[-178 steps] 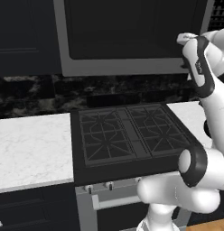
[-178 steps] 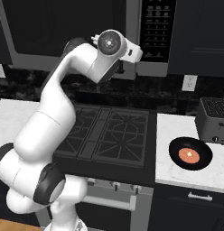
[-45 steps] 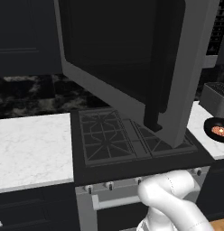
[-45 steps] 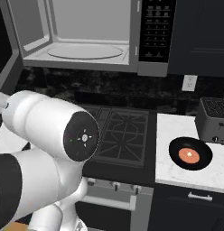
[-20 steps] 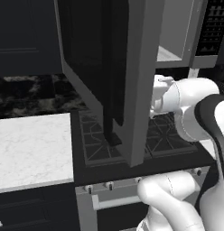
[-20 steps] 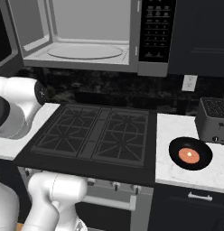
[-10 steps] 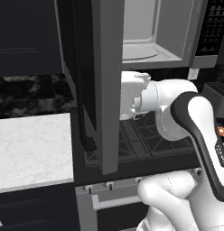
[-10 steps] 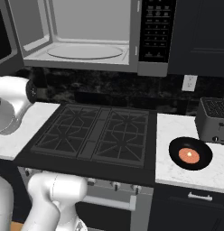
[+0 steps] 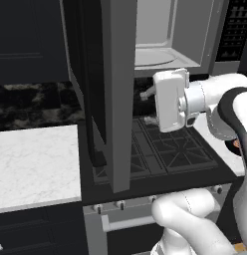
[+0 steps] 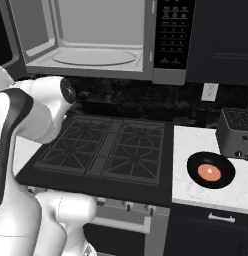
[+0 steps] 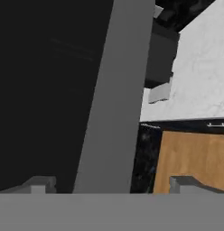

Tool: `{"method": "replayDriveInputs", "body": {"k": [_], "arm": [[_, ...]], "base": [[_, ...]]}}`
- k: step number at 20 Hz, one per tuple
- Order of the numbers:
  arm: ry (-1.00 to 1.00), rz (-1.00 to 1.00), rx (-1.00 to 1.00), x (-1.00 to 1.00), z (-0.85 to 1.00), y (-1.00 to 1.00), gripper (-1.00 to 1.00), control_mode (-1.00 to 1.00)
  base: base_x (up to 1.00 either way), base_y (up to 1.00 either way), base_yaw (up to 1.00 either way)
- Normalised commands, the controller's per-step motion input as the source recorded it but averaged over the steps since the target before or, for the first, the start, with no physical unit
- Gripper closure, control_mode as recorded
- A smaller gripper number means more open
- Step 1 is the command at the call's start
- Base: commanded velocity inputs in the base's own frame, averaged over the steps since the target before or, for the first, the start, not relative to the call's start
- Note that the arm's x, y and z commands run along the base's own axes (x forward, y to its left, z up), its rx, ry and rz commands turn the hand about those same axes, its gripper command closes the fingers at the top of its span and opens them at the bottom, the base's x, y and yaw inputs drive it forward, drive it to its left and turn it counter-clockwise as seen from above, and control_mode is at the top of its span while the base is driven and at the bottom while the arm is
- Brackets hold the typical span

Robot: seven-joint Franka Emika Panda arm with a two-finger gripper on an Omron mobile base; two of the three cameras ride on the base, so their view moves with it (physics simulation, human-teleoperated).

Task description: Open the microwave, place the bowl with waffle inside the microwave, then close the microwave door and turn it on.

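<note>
At the upper centre of the right base view, the boxy silver-grey microwave (image 10: 106, 40) is seen with its dark-glass framed door (image 9: 113, 89) swung wide. Lower right, the small black bowl (image 10: 211, 170) holding the reddish-brown waffle (image 10: 208, 172) rests on the white counter (image 10: 196, 192). The gripper (image 11: 109, 186) is spread apart, grasping nothing.

Matt grey metal-look microwave door (image 9: 118, 89), speckled white stone counter (image 9: 33, 164), glossy black bowl (image 10: 211, 170)

A black gas stove with dark iron grates (image 10: 108, 150) sits between two white marble counters (image 9: 36, 162). Right of the stove, a boxy grey toaster (image 10: 237, 133) stands on the counter, a white wall outlet (image 10: 209, 92) above it.
</note>
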Motion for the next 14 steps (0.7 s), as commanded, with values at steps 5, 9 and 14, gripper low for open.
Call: {"method": "replayDriveInputs", "body": {"k": [5,9,14], "arm": [[0.16,-0.09,-0.43,0.65,-0.36,-1.0,-1.0,-1.0],[0.0,0.0,-0.3,0.61,-0.62,-1.0,-1.0,-1.0],[0.0,0.0,-0.34,0.41,-0.77,-1.0,-1.0,-1.0]], "base": [[0.0,0.0,0.0],[0.0,0.0,0.0],[0.0,0.0,0.0]]}}
